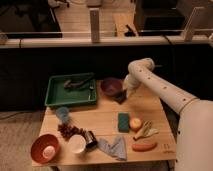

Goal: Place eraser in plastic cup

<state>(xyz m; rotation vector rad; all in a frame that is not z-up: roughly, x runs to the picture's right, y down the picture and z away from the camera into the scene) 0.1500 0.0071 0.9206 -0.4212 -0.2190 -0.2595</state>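
One gripper [123, 93] hangs just beside the purple bowl [109, 85]; whether it grips anything, cannot tell.

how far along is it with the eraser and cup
Nothing done yet: the eraser is by the purple bowl, well apart from the plastic cup beside the green tray. In hand: the pincer is still above the eraser. Left: lifting, carrying, dropping it in.
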